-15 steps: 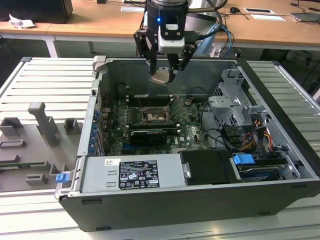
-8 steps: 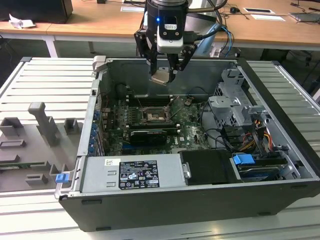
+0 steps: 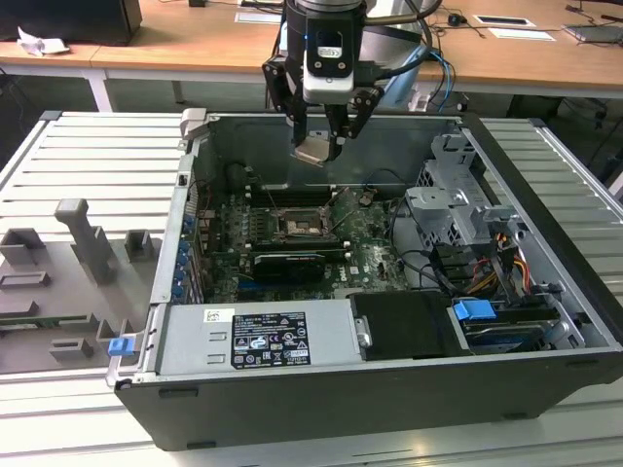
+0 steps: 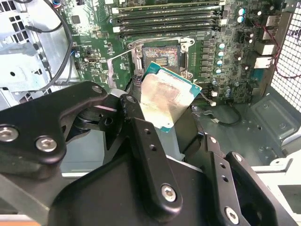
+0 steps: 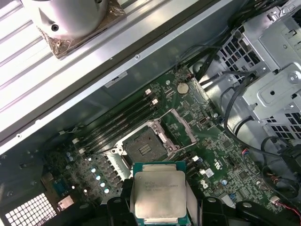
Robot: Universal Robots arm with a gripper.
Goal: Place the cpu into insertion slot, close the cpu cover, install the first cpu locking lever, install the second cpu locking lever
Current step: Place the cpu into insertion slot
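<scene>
Silver-grey cpu (image 4: 167,96) clamped in pincer (image 3: 318,140), tilted. Insertion slot (image 5: 143,143) below pincer, well apart, socket bare; cpu cover (image 5: 181,126) swung open just beside it.

Counts: 1 cpu (image 5: 158,194), 1 insertion slot (image 5: 143,143), 1 cpu cover (image 5: 186,125), 1 hand (image 3: 319,142), 1 open computer case (image 3: 389,394), 1 green circuit board (image 5: 225,160), 1 coin battery (image 5: 182,87), 1 labelled power supply (image 3: 263,336), 1 wooden counter (image 3: 195,39).
</scene>
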